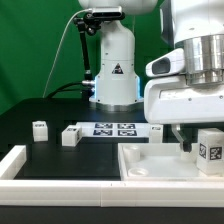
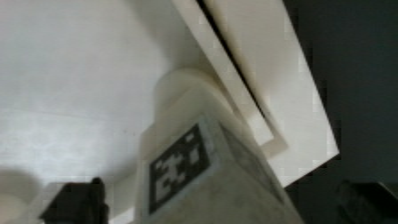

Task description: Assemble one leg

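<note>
A leg [image 1: 208, 150], a chunky white block with a black-and-white tag on its face, stands on the large white panel [image 1: 150, 165] at the exterior view's right. My gripper [image 1: 195, 142] hangs over it, with one dark finger [image 1: 183, 138] just left of the block. In the wrist view the same leg [image 2: 205, 150] rises from the panel [image 2: 89, 80] near its edge, between my fingers. One finger [image 2: 71, 203] stands apart from the leg with a gap showing, so my gripper [image 2: 205, 208] is open around the leg. The other finger is hard to make out.
Two more small white blocks [image 1: 39, 129] [image 1: 70, 135] sit on the black table at the exterior view's left. The marker board [image 1: 112, 128] lies behind them. A white L-shaped rail [image 1: 15, 165] runs along the front left. The robot's base [image 1: 112, 70] stands at the back.
</note>
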Robot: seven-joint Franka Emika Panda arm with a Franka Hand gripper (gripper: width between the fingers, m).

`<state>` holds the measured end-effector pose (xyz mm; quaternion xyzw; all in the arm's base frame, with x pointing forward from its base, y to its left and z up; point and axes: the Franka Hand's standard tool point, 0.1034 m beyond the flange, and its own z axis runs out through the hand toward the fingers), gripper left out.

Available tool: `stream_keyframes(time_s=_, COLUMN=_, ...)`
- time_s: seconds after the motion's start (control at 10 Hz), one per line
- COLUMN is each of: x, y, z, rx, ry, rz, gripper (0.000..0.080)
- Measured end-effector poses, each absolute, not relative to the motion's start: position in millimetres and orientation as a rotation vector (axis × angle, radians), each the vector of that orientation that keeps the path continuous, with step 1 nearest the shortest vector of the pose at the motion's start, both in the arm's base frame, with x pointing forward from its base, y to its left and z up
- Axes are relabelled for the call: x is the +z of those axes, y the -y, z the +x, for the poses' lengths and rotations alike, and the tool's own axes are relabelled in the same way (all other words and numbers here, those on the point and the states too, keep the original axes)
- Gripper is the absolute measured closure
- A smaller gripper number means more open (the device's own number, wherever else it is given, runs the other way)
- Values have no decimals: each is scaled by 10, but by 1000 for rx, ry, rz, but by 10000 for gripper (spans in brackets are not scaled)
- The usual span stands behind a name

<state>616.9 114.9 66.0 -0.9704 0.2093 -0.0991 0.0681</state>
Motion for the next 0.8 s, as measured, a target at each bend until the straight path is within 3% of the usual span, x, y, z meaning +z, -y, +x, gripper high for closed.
stream_keyframes(time_s=0.4, x=709, y=-1220, z=6125, rx=-295, ry=-11, rz=-3046, gripper=151)
stream_keyframes(time_s=0.7, x=704, y=-1225, z=6123, rx=-296, ry=5, rz=-3048, gripper=181)
stream_keyframes(time_s=0.8, x=703, y=-1224, z=6123, rx=-296, ry=5, rz=-3048, gripper=358)
